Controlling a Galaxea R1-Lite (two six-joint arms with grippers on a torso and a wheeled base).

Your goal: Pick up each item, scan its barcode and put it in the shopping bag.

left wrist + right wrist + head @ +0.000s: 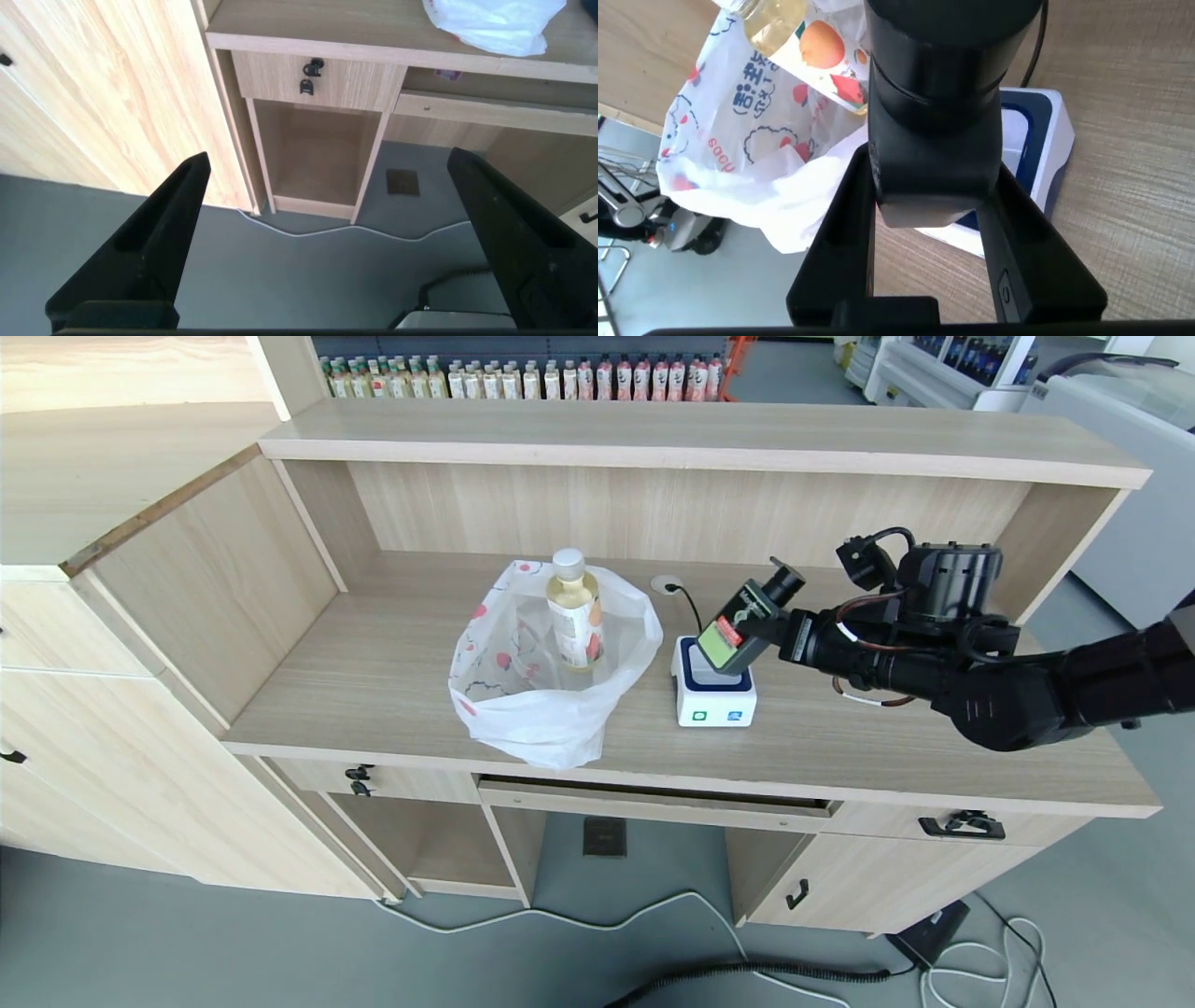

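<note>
Right pincer (767, 627) sits right of centre in the head view, clamped on a dark bottle (726, 642) with a black cap and a green and red label. The bottle is tilted, cap toward the upper right and labelled end low over the scanner (714, 700), a white box with a blue-edged top standing on the wooden surface (373, 681). Whether bottle and scanner touch cannot be told. In the right wrist view the same pincer (934, 201) rises from the bottom edge, its two black fingers (845, 243) pressed on either side of the dark bottle (938, 84), with the scanner (1036, 131) behind it at centre right and the surface (1130, 233) at lower right. Just left of the scanner in the head view, at the centre of the frame, the white shopping bag (532, 709) with red prints stands open, and a pale-yellow drink bottle (572, 616) with a white cap stands upright inside it. A black cable (691, 607) runs from the scanner up to a round grommet (666, 584) in the surface. The bag (738, 140) and the drink bottle (785, 19) fill the upper left of the right wrist view. Left pincer (329, 163) hangs spread wide and holding nothing, its fingers (140, 252) at the lower left and lower right of the left wrist view, above grey floor (308, 271); a drawer with keys (308, 75) lies at top centre and the bag's edge (491, 23) at upper right.
</note>
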